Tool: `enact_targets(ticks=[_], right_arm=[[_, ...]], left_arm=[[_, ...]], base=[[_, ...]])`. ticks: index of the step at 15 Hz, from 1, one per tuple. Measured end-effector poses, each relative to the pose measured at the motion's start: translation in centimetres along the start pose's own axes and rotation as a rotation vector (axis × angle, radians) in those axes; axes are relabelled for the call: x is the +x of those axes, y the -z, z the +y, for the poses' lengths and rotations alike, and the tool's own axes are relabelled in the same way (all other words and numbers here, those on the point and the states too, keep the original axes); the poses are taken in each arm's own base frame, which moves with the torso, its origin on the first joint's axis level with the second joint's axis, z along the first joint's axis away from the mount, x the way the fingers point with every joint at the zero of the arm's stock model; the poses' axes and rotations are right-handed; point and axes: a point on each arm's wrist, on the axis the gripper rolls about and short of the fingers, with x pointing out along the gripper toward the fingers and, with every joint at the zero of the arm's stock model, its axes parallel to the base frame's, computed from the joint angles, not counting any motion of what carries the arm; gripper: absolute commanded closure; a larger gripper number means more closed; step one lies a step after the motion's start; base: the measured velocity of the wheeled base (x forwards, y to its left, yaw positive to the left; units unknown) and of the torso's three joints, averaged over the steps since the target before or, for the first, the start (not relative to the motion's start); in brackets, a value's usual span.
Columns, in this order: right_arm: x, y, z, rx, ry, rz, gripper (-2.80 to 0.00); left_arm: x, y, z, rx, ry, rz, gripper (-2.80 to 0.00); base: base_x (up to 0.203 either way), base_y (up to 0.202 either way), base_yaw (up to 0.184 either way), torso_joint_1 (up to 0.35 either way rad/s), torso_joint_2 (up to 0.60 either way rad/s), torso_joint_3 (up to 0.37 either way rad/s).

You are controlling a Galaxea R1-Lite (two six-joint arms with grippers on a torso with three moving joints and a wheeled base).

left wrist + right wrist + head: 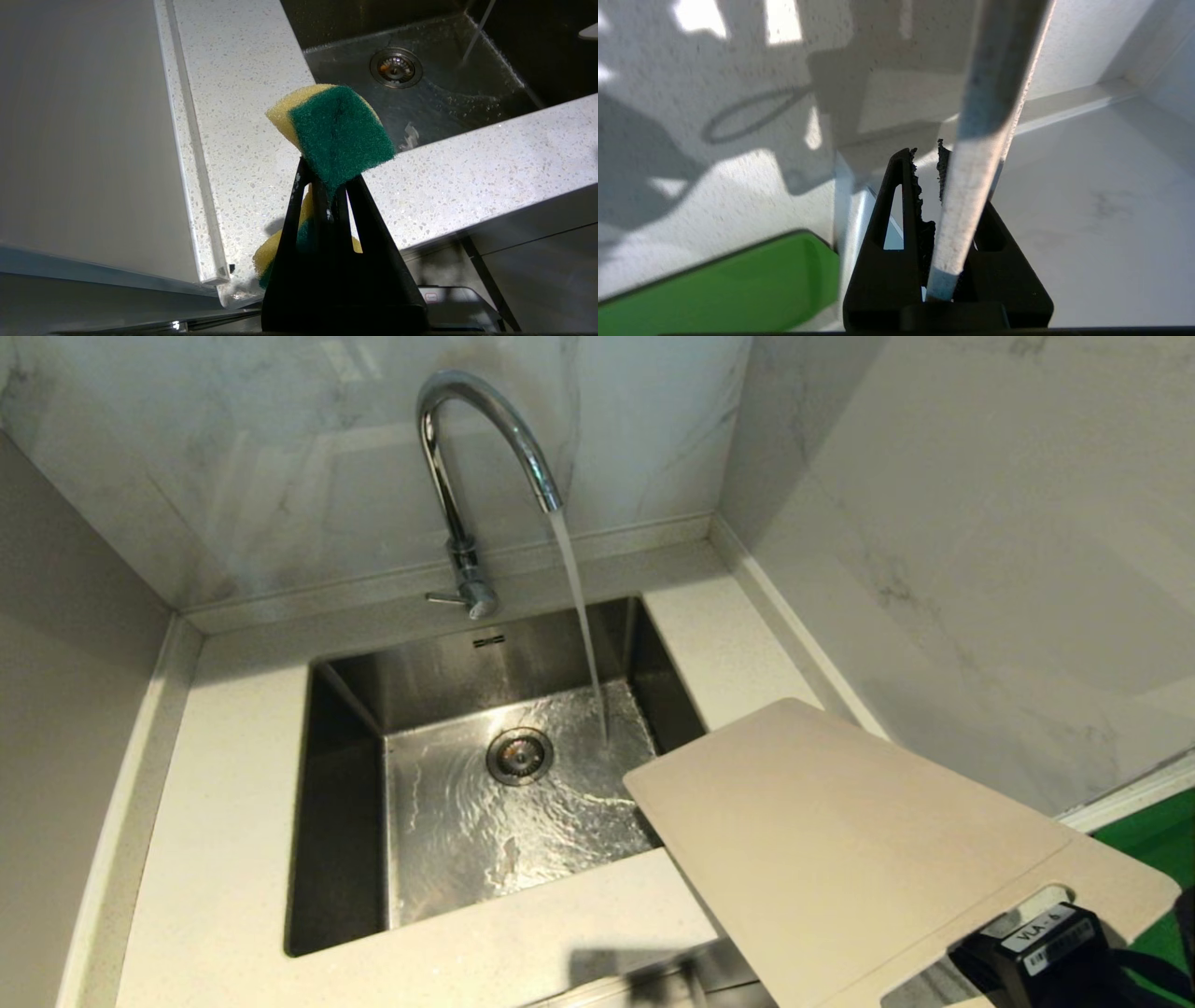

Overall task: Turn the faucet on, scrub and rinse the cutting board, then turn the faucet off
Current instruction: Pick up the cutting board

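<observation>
Head view: my right gripper grasps the cutting board at its slotted short end, and the flat cream sheet reaches away from my fingers until its rounded far corner overhangs the steel sink. Beyond that corner the chrome gooseneck faucet pours a running stream onto the rippled basin floor near the round drain. Right wrist view: only here does the board appear edge-on, a thin grainy strip pinched between my narrowly parted black fingers, with a green mat beside them. Left wrist view: only here is my left gripper visible, closed on a yellow-and-green sponge with a coarse scouring face, above speckled countertop
</observation>
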Motion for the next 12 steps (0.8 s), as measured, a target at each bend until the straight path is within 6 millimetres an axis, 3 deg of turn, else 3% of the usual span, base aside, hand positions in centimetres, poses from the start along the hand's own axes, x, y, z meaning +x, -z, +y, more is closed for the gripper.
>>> enact_targets(ticks=[7, 12], right_arm=[[-1.7, 0.7, -0.4, -0.028, 0.094, -0.002, 0.0], [-3.0, 1.2, -0.4, -0.046, 0.066, -0.024, 0.0]], left_arm=[[0.0, 0.0, 0.0, 0.0, 0.0, 0.0, 0.0], [0.0, 0.0, 0.0, 0.0, 0.0, 0.0, 0.0]], base=[[0.0, 0.0, 0.0, 0.0, 0.0, 0.0], [0.0, 0.0, 0.0, 0.0, 0.0, 0.0]])
